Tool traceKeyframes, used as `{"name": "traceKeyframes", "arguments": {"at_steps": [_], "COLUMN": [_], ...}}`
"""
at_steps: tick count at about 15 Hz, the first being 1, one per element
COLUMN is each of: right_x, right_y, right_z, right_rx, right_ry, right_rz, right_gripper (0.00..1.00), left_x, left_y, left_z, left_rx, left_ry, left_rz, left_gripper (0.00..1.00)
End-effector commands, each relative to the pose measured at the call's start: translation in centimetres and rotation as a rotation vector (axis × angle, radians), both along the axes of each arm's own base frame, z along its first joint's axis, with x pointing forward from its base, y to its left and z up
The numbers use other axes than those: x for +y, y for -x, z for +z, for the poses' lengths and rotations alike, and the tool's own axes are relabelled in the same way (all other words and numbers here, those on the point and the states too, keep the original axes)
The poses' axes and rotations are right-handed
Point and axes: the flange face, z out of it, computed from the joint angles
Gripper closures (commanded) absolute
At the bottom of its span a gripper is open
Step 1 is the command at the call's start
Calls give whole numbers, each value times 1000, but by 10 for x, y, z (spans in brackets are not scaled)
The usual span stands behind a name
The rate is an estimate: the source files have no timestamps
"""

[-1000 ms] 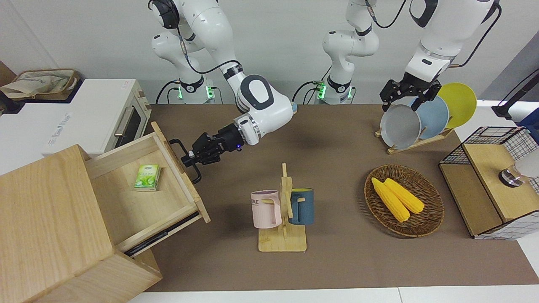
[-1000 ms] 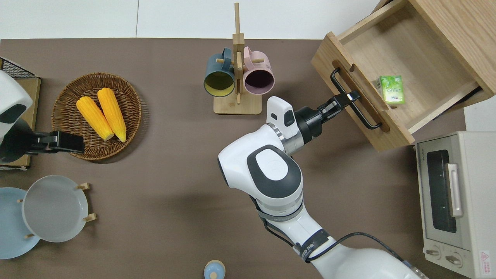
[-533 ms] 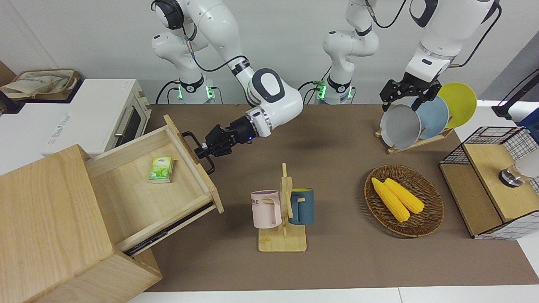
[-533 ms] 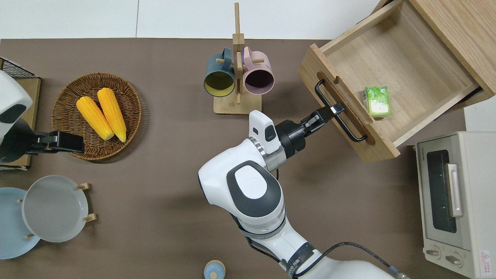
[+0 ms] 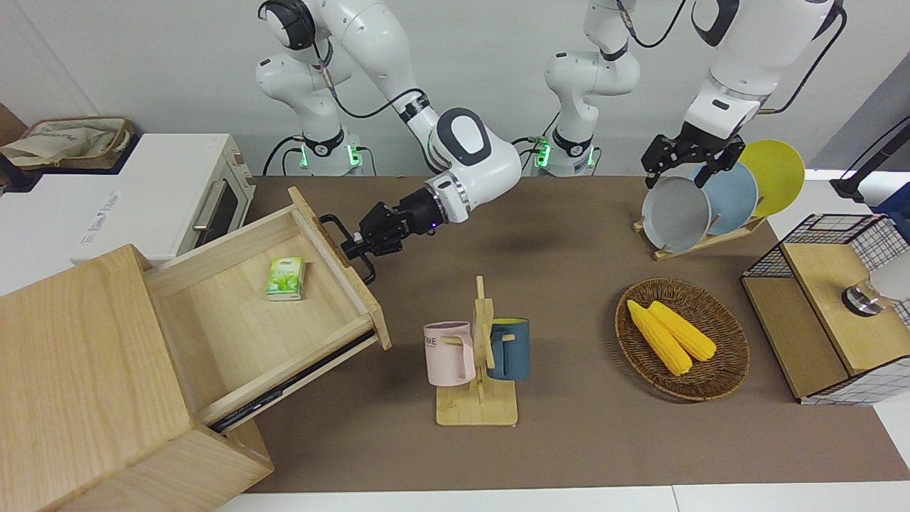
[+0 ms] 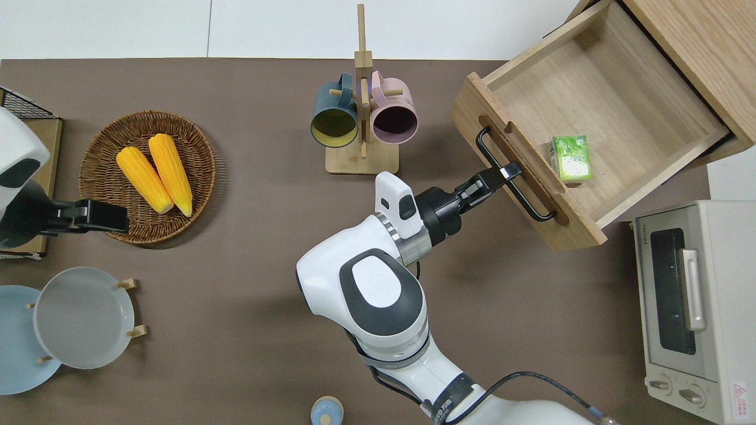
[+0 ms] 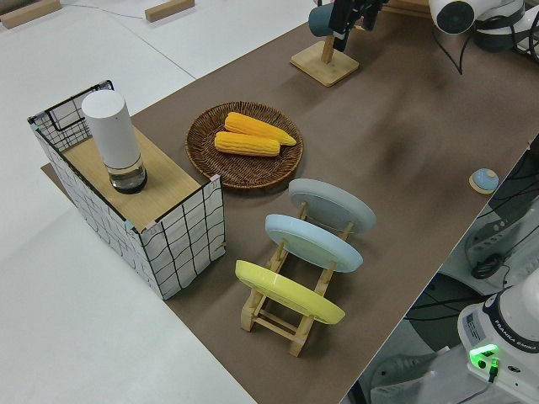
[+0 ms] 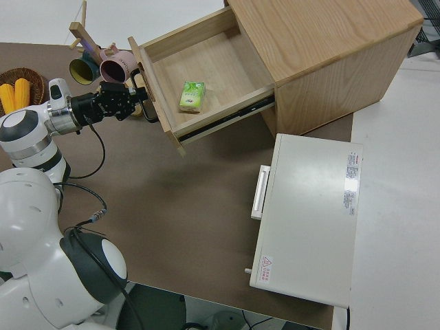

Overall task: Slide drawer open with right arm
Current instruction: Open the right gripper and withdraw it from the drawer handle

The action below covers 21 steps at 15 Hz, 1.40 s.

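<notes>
Drawer of pale wood is standing pulled well out of its large wooden box, at the right arm's end of the table, with its front panel angling toward the table's middle. Its black loop handle is sitting on that front panel, and the right gripper is pinching the handle's bar near its middle, jaws pressed against it. The right arm is stretching low across the brown table, its wrist in line with the drawer's travel.

1 small green carton is lying inside the drawer, close to the front panel.

As a judgement, the drawer is looking almost fully open, so the pull is calling for care: the gripper should be drawing straight along the slide rails, not sideways, so the drawer is not binding or dragging the box. Easing off as the rails near their stop should be keeping the box from shifting and the carton from sliding.

A wooden rack holding 2 mugs is standing near the drawer's front corner, so the pull should be stopping short of it. A white toaster oven is sitting beside the box, nearer to the robots.

The left arm is parked, and its gripper is open.
</notes>
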Motion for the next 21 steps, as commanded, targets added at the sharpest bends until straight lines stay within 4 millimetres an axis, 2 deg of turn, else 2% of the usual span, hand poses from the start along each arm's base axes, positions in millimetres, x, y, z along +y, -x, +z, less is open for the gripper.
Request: {"name": "traceKeyframes", "arguments": {"at_steps": [1,3,5,12,21], "right_x": [15,12,6,3,27], "right_y": [10,5,0,-5,15], "right_z": [33,35,34,33,22], "right_rx": [4,-10,-13,-18,-15], "right_ry": [14,21,25,31,39], "right_rz": [-20,-19,-20,-14,1], "right_gripper": [734,410,38,13,13], "left_x": [2,2,2,2,2], "left_y": [4,4,4,4,4], "left_z": [4,4,4,4,4], "left_rx": [3,3,3,3,3], "left_ry": [-12,-12,-12,-12,-12], "left_rz": [1,1,1,1,1], "left_gripper": [2,5,2,2,2]}}
